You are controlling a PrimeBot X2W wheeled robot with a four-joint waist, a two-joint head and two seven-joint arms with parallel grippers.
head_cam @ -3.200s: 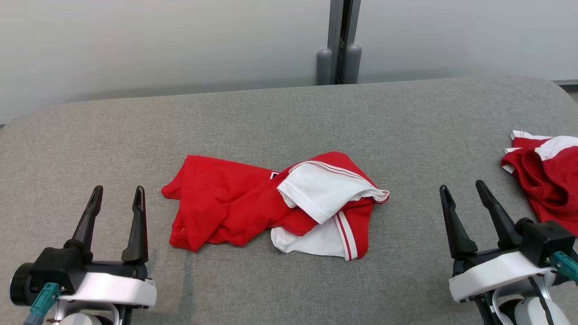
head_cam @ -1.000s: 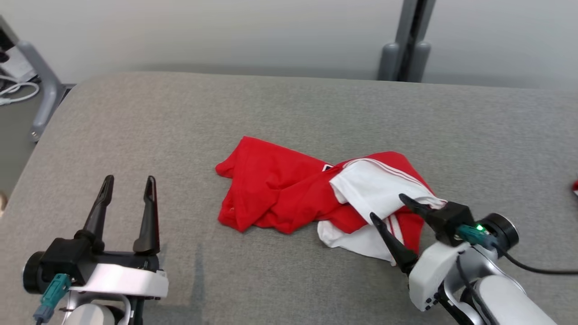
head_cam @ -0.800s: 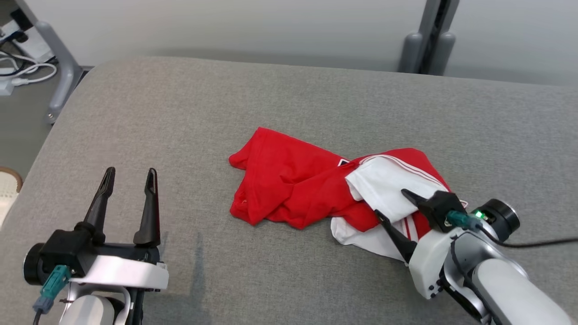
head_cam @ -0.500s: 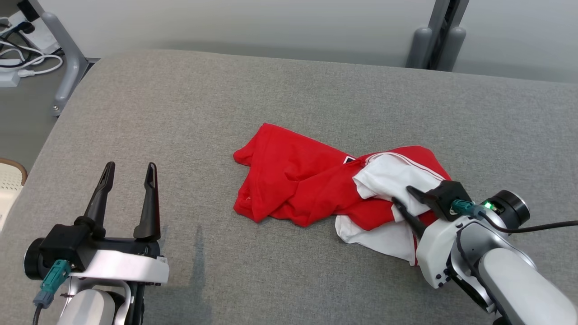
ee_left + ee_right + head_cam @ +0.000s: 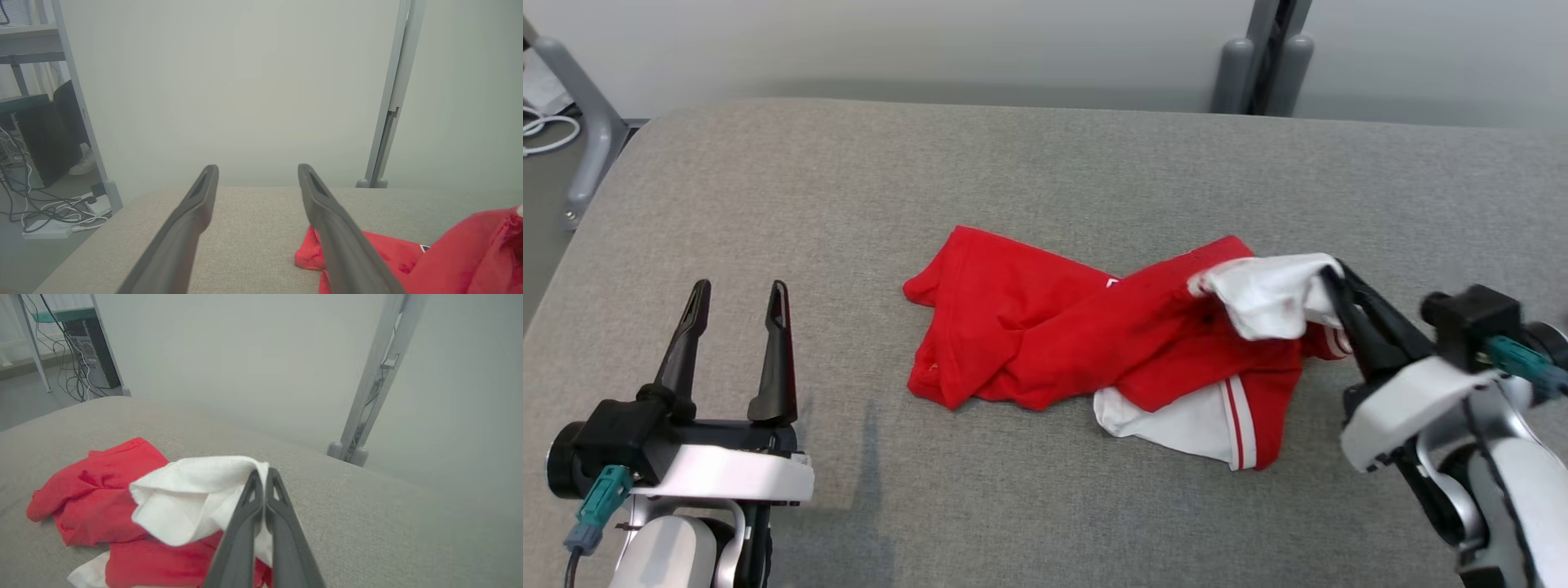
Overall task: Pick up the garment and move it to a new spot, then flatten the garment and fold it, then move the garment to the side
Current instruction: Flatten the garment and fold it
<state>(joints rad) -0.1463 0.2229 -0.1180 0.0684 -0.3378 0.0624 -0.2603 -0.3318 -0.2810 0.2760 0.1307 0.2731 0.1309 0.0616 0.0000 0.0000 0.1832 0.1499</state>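
Note:
The red and white garment (image 5: 1045,327) lies crumpled in the middle of the grey padded table (image 5: 1045,163). My right gripper (image 5: 1331,273) is shut on a white fold (image 5: 1270,298) at the garment's right end and holds it lifted off the table. In the right wrist view the two fingers (image 5: 261,486) are pressed together on that white fold (image 5: 188,498), with red cloth (image 5: 94,498) lying below to the left. My left gripper (image 5: 737,287) stands open at the lower left, apart from the garment. Its open fingers (image 5: 200,196) frame bare table, with the garment (image 5: 449,253) to their right.
Grey posts (image 5: 1262,61) stand behind the table's far edge against a pale wall. Off the table's left end are a metal frame leg (image 5: 572,114) and white cables (image 5: 543,135) on the floor. Bare table surrounds the garment on all sides.
My right gripper reached onto the garment, closed on its white fold and pulled it up and to the right, stretching the cloth. The head camera swung about. My left gripper shifted slightly.

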